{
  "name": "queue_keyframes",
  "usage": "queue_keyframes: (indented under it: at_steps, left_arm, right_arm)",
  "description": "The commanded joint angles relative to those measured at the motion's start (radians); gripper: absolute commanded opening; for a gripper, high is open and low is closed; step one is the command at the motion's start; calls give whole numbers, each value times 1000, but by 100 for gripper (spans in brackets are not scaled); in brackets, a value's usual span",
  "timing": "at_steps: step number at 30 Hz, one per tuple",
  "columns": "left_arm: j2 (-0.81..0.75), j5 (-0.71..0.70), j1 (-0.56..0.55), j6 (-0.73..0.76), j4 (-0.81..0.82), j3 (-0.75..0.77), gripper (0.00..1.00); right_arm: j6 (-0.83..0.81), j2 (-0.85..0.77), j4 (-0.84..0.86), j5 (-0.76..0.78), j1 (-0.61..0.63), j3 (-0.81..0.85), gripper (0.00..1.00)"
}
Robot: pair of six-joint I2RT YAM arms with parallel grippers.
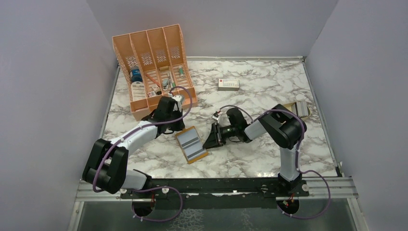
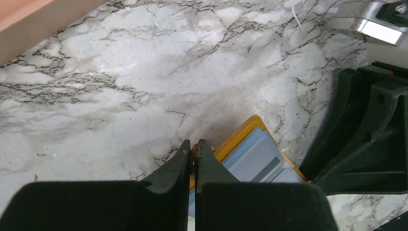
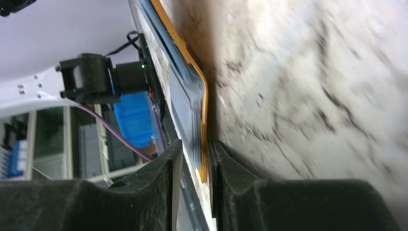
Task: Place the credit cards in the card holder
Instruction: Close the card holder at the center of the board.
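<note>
The small mustard-orange folding card holder lay open on the white marbled surface, near the middle. The left tool, shut tight, rested at its far-left corner, seemingly pinning it, while the right tool straddled its right edge; whether it pinched, I couldn't tell.

The left arm stretches forward with its elbow low. The left fingers are pressed together, tips angled downward. The right arm folds inward, wrist rolled sideways, and the right fingers stand narrowly parted near them.
</note>
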Motion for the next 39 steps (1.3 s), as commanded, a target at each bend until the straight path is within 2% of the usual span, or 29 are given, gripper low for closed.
queue_keyframes:
  at_steps: [1,6,15,21,26,29,35,39]
  left_arm:
    - [20,-38,8,-75,-21,23,0]
    - [30,-32,7,-143,-10,2,0]
    - [8,-55,7,-222,-2,-25,0]
    - [-6,-47,8,-296,-4,-40,0]
    - [-44,21,8,-415,37,-84,0]
    - [-71,58,7,-491,82,-114,0]
    - [-123,131,4,-681,192,-193,0]
    - [-160,123,2,-741,211,-225,0]
  right_arm:
    - [209,-21,164,117,5,-94,25]
    - [368,-46,349,108,15,-152,24]
    - [535,-83,546,128,36,-194,31]
    - [578,-79,583,168,43,-192,32]
    - [604,-70,601,221,43,-164,32]
    - [584,-80,548,271,43,-142,34]
    - [437,-89,281,328,43,-39,34]
    - [275,-158,8,415,42,24,34]
